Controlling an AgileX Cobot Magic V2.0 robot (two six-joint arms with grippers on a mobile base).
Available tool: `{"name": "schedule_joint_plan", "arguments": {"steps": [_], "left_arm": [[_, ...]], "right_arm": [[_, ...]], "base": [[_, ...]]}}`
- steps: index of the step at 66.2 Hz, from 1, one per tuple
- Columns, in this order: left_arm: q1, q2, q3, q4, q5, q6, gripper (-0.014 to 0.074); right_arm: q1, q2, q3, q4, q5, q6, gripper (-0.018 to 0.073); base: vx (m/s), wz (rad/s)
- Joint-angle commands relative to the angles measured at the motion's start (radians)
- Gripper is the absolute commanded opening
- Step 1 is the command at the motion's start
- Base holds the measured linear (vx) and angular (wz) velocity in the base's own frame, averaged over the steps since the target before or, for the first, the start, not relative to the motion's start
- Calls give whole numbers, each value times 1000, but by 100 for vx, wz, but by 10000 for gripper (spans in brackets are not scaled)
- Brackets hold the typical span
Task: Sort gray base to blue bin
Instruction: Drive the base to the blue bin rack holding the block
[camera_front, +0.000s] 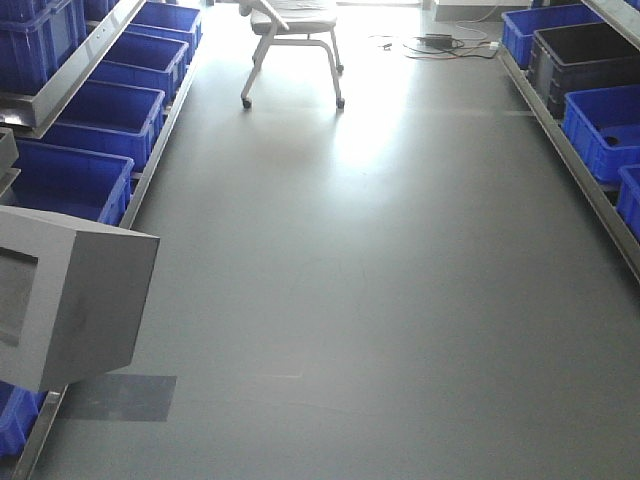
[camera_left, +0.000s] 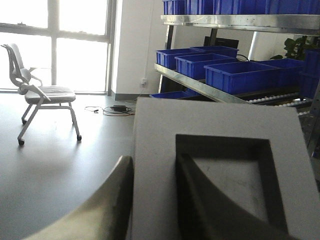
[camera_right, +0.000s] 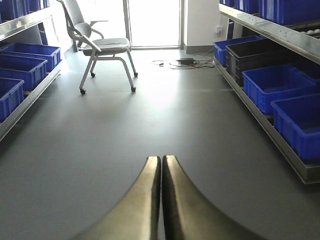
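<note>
Clamped in left gripper (camera_left: 152, 162) by one recess wall: gray base (camera_front: 80, 300), aloft at left shelf's (camera_front: 160, 150) aisle edge, blue bin (camera_front: 60, 190) just beyond. Right gripper (camera_right: 161, 160) pinched shut, empty, farther away.

Warehouse aisle: metal racks (camera_right: 280, 35) stocked with blue bins (camera_front: 105, 115) are recorded at 9 and 3 o'clock; bare gray floor (camera_front: 380, 300) between.

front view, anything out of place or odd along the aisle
One dark gray bin sits among the blue bins on the right shelf, the only one not blue. A loose cable with a power brick lies on the floor near the chair at the aisle's far end. Nothing looks spilled or broken.
</note>
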Motion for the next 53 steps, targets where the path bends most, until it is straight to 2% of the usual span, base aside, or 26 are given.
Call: {"name": "schedule_joint_plan", "arguments": {"steps": [1, 28, 53], "left_arm": [[-5, 5, -31, -10, -108, -12, 2], [-5, 5, -31, -10, -108, -12, 2], [-5, 5, -31, -10, -108, -12, 2]], "right_arm": [[-2, 18, 2, -4, -72, -12, -5], [-2, 18, 2, -4, -72, -12, -5], [-2, 18, 2, -4, -72, -12, -5]], "base": [[31, 13], [25, 20], [15, 60]]}}
